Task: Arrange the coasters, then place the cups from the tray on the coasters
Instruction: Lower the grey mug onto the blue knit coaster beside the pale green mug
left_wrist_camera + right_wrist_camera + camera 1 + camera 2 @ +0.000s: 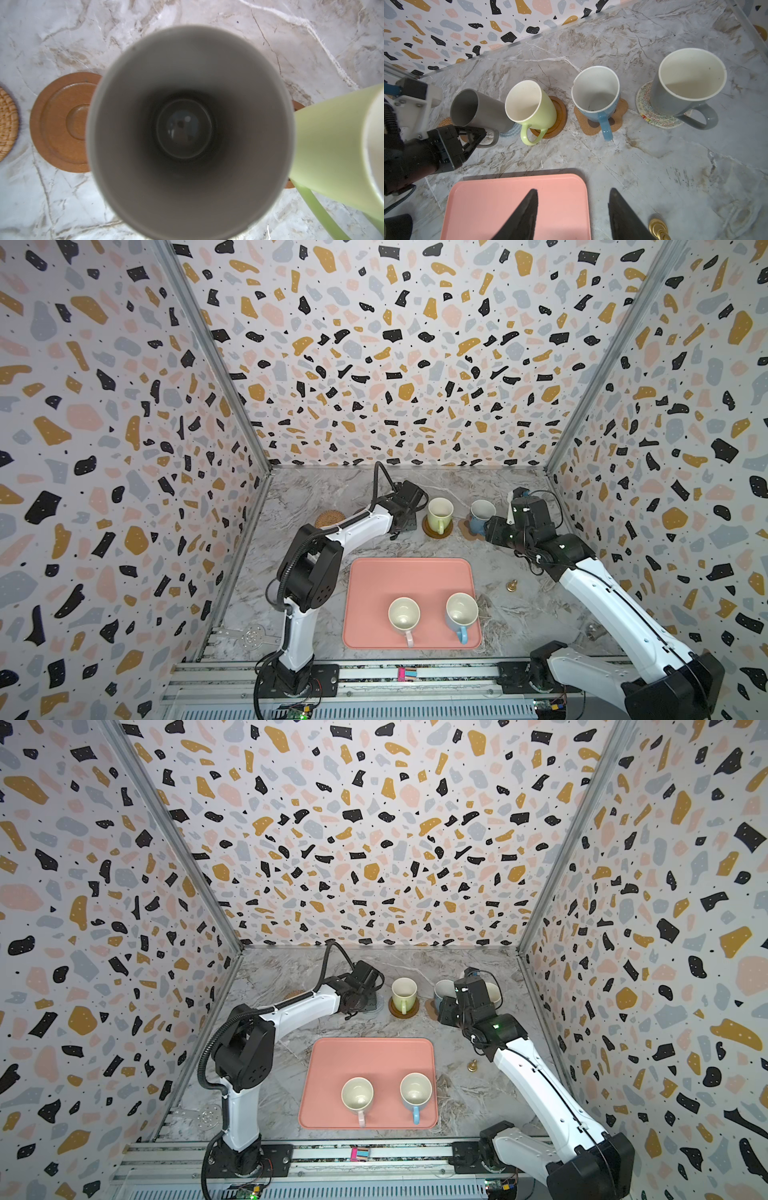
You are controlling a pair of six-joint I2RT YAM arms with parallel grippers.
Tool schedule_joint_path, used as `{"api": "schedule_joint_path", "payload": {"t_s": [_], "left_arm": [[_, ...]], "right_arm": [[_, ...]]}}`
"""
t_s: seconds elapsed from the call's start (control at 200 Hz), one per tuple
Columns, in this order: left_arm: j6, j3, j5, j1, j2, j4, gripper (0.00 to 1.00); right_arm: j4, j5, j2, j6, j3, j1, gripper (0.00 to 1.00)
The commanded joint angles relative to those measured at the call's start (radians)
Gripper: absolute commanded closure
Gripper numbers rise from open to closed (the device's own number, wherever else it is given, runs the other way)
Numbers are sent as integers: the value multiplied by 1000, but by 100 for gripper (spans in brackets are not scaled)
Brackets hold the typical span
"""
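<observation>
Dark grey mug pinched by its handle in the left gripper, jaws closed tight on it. Tilted in the right wrist view, base over a blue-grey woven coaster; contact with that mat impossible to judge. Seen straight down its mouth from the left wrist camera.

Just beside it, a bare brown wooden disc, and beyond that a tan woven coaster, also bare.

On its other side, in a row along the back of the marble table:
- light green mug on a second wooden disc
- blue mug on the paw-shaped coaster
- light grey mug on the cream woven coaster

Handles of the first two turned toward the salmon-pink tray.

Right gripper empty, fingers well apart, near the tray's far edge.

On the tray, near its front edge in both top views: pale pink mug and a second blue mug, side by side, not touching.

Small brass object on the table to the right of the tray.
</observation>
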Motion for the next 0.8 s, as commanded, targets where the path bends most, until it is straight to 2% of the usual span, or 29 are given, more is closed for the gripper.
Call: {"api": "schedule_joint_path", "payload": {"t_s": [0.0,0.29,0.791], "left_arm": [[1,60,-33,-6,-7,67,93],[1,54,-36,-11,2,63,91],[-12,65,-42,-28,16,52,69]], "right_arm": [[-7,1,-18,3,-9,-3,44],[-3,-4,-12,3,-9,-3,44],[-5,-3,-15,3,-12,-3,44]]}}
